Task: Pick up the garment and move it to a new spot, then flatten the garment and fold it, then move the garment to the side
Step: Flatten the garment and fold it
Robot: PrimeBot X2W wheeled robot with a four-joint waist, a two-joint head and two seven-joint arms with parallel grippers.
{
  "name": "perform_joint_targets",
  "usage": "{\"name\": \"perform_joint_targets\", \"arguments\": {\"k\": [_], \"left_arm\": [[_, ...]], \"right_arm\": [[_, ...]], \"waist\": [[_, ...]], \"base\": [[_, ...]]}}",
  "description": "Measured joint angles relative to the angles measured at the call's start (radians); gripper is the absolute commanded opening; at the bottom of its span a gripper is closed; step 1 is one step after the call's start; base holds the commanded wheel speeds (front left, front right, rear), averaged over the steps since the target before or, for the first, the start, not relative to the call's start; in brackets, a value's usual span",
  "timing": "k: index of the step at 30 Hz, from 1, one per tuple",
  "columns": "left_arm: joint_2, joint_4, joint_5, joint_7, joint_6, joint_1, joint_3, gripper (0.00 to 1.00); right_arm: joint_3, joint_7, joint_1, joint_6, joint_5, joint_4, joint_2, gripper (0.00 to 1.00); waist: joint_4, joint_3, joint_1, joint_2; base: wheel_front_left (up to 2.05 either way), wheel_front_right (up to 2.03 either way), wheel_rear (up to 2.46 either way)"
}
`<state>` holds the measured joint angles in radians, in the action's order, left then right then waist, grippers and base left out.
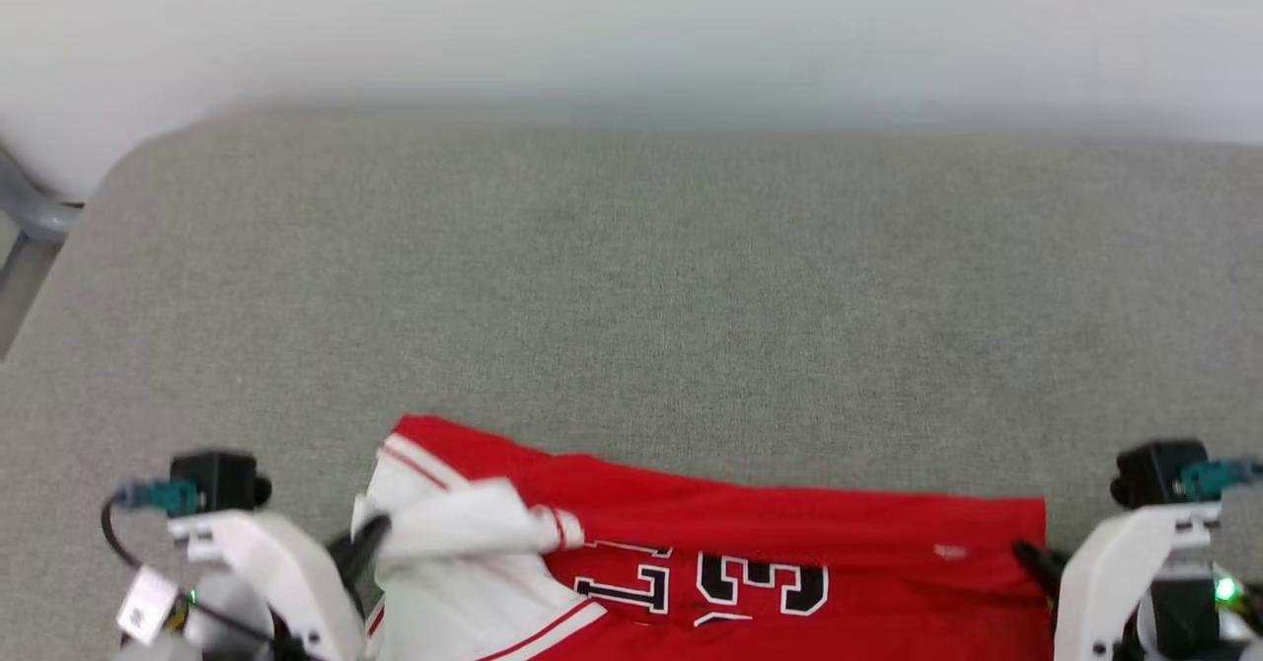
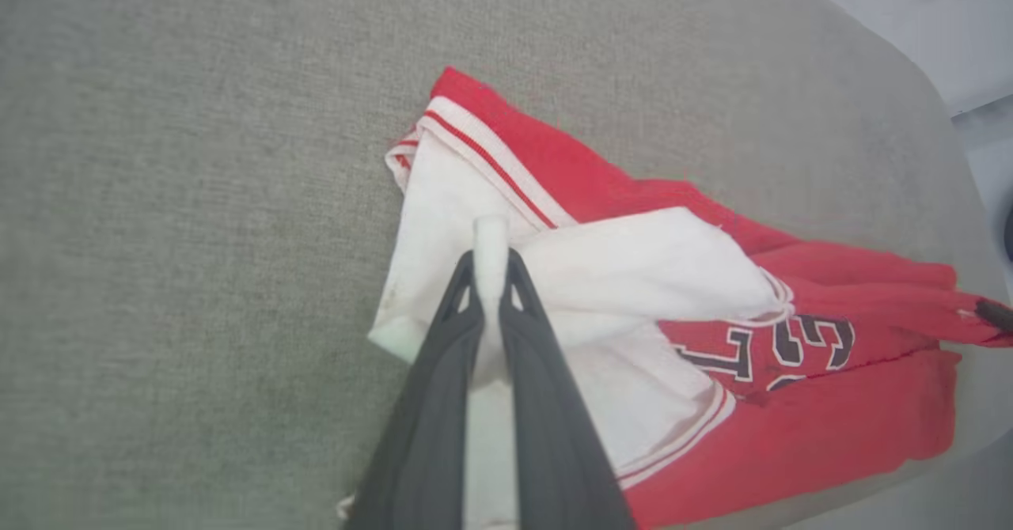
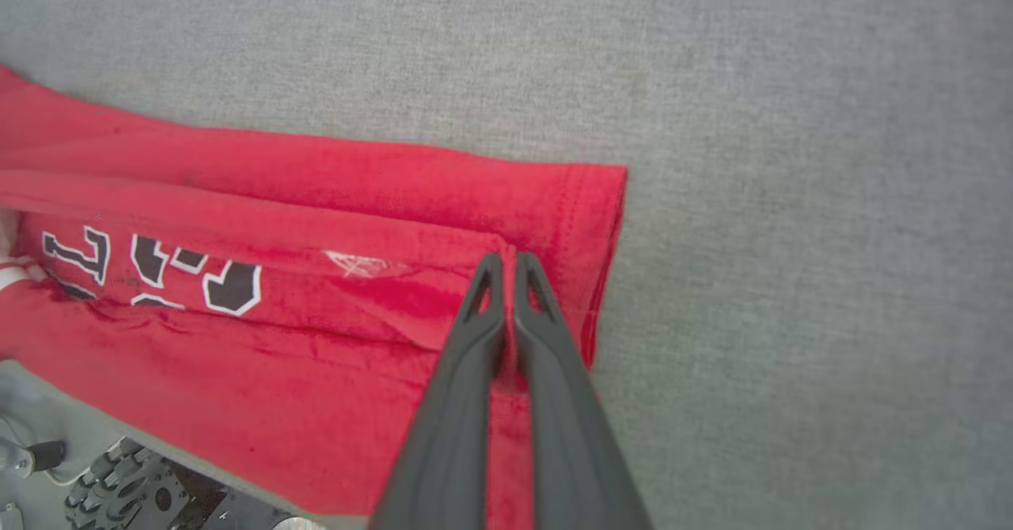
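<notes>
Got the left claw (image 1: 375, 529) sitting low at the left of the head view, pale forearm (image 1: 271, 567) angling inward, dark fingers (image 2: 439, 380) squeezed together on a white fold of the garment (image 2: 633, 277). Same deal with the right claw (image 1: 1024, 549) over on the right: pinched tight on the red hem, white wrist (image 1: 1115, 562) tucked right behind. Both aimed inward toward each other, well apart.
</notes>
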<state>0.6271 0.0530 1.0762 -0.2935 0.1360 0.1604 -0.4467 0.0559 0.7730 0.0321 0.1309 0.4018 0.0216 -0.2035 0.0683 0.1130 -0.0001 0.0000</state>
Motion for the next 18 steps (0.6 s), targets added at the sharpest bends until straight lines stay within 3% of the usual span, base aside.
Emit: {"name": "perform_joint_targets", "arguments": {"k": [2, 8, 10, 11, 12, 13, 18], "left_arm": [[0.003, -0.025, 0.016, 0.015, 0.029, -0.095, 0.002, 0.00], [-0.030, -0.042, 0.044, 0.040, 0.046, -0.213, -0.021, 0.00], [-0.054, -0.027, 0.045, 0.051, 0.040, -0.218, -0.034, 0.00], [-0.060, -0.015, 0.038, 0.055, 0.035, -0.219, -0.043, 0.24], [-0.070, -0.002, 0.034, 0.068, 0.027, -0.219, -0.046, 0.49], [-0.081, 0.006, 0.037, 0.077, 0.015, -0.219, -0.048, 1.00], [-0.098, 0.037, 0.002, 0.134, -0.013, -0.209, -0.057, 1.00]], "right_arm": [[0.015, -0.021, -0.065, 0.000, -0.002, -0.002, 0.014, 0.00], [0.048, -0.075, -0.164, 0.000, -0.002, -0.024, 0.055, 0.04], [0.054, -0.091, -0.183, 0.000, -0.002, -0.037, 0.068, 0.47], [0.056, -0.105, -0.193, 0.000, -0.003, -0.043, 0.076, 1.00], [0.057, -0.122, -0.202, 0.000, -0.003, -0.049, 0.083, 1.00], [0.059, -0.140, -0.206, 0.000, -0.006, -0.053, 0.091, 1.00], [0.066, -0.271, -0.216, 0.000, -0.016, -0.038, 0.120, 1.00]], "waist": [[-0.001, -0.025, -0.0001, 0.0000], [-0.005, -0.051, -0.0001, 0.0000], [-0.003, -0.052, -0.0001, 0.0000], [-0.003, -0.053, -0.0001, 0.0000], [-0.002, -0.053, -0.0001, 0.0000], [-0.001, -0.054, -0.0001, 0.0000], [0.001, -0.069, -0.0001, 0.0000]], "base": [[0.00, 0.00, 0.00], [0.00, 0.00, 0.00], [0.00, 0.00, 0.00], [0.00, 0.00, 0.00], [0.00, 0.00, 0.00], [0.00, 0.00, 0.00], [0.00, 0.00, 0.00]]}}
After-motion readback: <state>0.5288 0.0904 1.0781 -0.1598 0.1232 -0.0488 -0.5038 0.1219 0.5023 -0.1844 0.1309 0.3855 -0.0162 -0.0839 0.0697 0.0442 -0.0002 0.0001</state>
